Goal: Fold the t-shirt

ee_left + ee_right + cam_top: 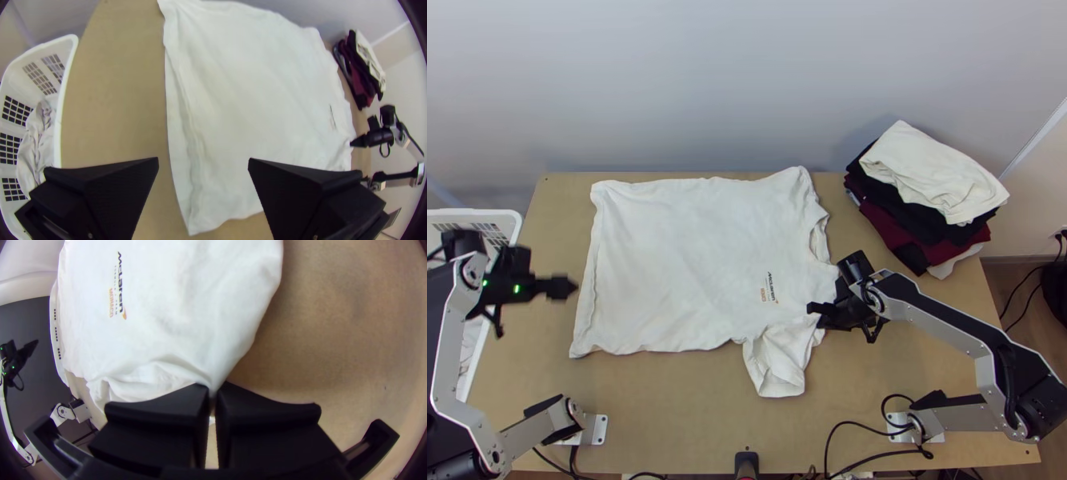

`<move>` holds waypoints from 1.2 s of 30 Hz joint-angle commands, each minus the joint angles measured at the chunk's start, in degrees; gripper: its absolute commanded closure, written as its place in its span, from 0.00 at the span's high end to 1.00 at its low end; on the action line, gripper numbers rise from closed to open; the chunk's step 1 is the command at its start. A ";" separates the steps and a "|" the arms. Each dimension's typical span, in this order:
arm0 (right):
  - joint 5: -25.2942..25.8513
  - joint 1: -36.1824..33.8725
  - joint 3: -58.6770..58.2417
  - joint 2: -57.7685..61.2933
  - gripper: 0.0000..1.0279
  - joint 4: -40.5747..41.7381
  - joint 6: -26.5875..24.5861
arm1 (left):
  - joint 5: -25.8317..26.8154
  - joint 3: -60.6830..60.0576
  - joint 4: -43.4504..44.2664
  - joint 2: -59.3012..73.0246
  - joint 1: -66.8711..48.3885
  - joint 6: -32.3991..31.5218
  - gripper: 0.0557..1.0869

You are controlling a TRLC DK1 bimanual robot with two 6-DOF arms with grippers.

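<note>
Right wrist view: right claw [819,309] closed, pinching shirt's [691,256] shoulder edge. Left wrist view: left claw [571,287] wide open beside shirt; laundry [33,144] in basket [66,80]. Shirt spread on bench [667,408], near sleeve rumpled.

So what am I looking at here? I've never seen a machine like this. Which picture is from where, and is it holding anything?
It's two robot arms at a wooden table. The top view looks down from a high, fixed camera; the other two come from cameras on the arms' wrists. A white t-shirt lies spread out, one sleeve creased towards the near edge. The right arm's fingers pinch its edge beside that sleeve. The left arm's fingers are apart, holding nothing, by its opposite end. A pile of clothes sits at the far right, a white basket at the left.
</note>
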 commanded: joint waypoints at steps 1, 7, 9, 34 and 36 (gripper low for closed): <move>0.94 -0.48 -1.68 -0.94 0.03 0.29 0.45 | -0.29 -5.67 -5.81 -0.81 2.50 16.92 0.95; 1.11 -0.66 -1.60 -1.03 0.03 0.29 0.45 | -5.92 -14.11 -7.57 -4.76 2.59 26.94 0.88; 1.11 -0.66 -1.60 -1.03 0.03 0.29 0.45 | -6.53 -16.22 -6.51 -5.55 3.12 28.96 0.70; 2.34 -0.31 -1.07 -1.65 0.03 0.29 0.27 | -8.38 -24.74 3.77 -2.13 5.05 30.28 0.13; 2.78 0.13 -1.07 -2.35 0.03 0.29 -1.05 | -8.38 -25.89 4.65 -2.65 4.52 30.28 0.04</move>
